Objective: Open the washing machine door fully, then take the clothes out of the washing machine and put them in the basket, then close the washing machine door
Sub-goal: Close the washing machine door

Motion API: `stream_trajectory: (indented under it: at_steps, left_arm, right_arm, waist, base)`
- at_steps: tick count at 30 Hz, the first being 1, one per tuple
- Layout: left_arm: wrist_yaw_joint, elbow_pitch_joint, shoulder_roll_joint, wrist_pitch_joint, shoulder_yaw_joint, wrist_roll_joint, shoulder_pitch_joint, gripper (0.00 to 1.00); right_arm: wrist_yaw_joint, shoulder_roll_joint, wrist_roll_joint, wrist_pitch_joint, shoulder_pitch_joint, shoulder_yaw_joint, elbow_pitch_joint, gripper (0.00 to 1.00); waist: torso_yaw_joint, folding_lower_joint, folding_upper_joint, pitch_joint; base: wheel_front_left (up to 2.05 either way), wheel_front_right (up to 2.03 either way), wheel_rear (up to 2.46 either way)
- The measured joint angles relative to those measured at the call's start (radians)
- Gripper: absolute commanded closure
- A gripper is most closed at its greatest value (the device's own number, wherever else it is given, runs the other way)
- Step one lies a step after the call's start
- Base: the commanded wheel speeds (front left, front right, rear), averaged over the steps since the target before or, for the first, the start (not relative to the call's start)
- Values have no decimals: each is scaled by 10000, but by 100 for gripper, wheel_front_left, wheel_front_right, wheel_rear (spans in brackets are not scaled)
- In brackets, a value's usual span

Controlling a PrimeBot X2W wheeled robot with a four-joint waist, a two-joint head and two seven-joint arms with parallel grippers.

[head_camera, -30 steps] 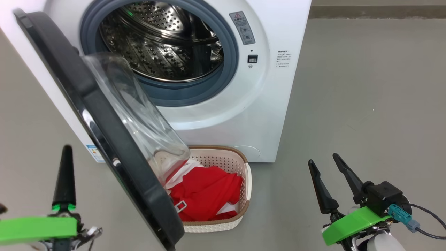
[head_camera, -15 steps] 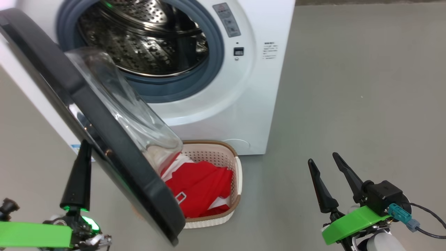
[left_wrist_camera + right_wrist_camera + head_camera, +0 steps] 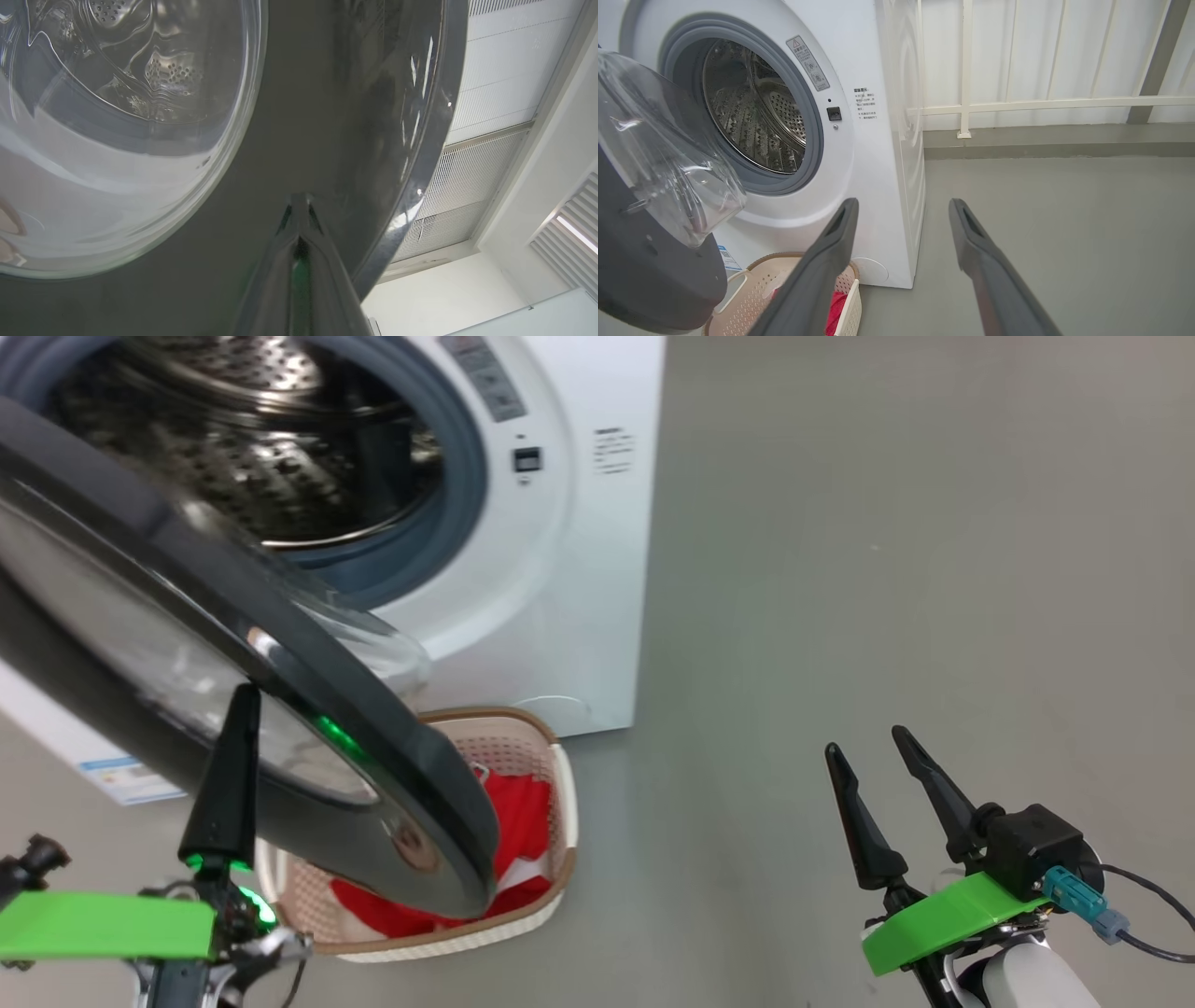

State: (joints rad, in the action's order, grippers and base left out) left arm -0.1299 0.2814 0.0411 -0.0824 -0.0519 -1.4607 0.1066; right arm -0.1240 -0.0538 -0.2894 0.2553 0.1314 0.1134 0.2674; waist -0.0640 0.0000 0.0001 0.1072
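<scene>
The white washing machine stands at the upper left, its steel drum showing no cloth. The washing machine door hangs partly open above the basket, which holds the red clothes. My left gripper is shut, its tip against the door's outer black face. The left wrist view shows that tip touching the door beside the glass window. At the lower right, away from the machine, my right gripper is open and holds nothing. The right wrist view has its open gripper, the machine, door and basket.
Bare grey floor stretches to the right of the machine. A white railing and wall run behind it. A blue label sits at the machine's lower left corner.
The head camera has shifted, sliding the machine leftward in view. My left gripper has come up against the door's outer face, and the door has swung round toward the drum opening. The right gripper is unchanged.
</scene>
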Motion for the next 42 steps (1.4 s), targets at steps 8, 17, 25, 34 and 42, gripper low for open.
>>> stream_trajectory:
  at_steps: [8, 17, 25, 34, 42]
  left_arm:
    - [-29, -886, 15, 531, -169, 364, 824, 100]
    - [-209, -1666, 19, 989, -186, 803, 2193, 100]
    - [-180, -3308, -25, 1302, -755, -10, 3891, 100]
    - [395, -4723, 171, 1471, -867, 63, 5156, 100]
    - [867, -4974, 213, 1333, -798, 42, 5175, 51]
  right_arm:
    - [0, 4, -2, 0, 11, 17, -8, 0]
    - [0, 8, 17, 0, 241, 100, -104, 0]
    - [0, 17, 92, 0, 475, 309, -127, 0]
    - [0, 17, 88, 0, 579, 324, -150, 0]
    - [0, 17, 88, 0, 573, 249, -146, 0]
  waist:
    - [-856, 0, 0, 197]
    - [-1605, 0, 0, 511]
    - [-2006, 0, 0, 829]
    - [-2213, -1, 0, 1062]
    - [-2105, 0, 0, 935]
  base:
    - [0, 0, 0]
    - [0, 0, 0]
    - [0, 0, 0]
    - [0, 0, 0]
    - [0, 0, 0]
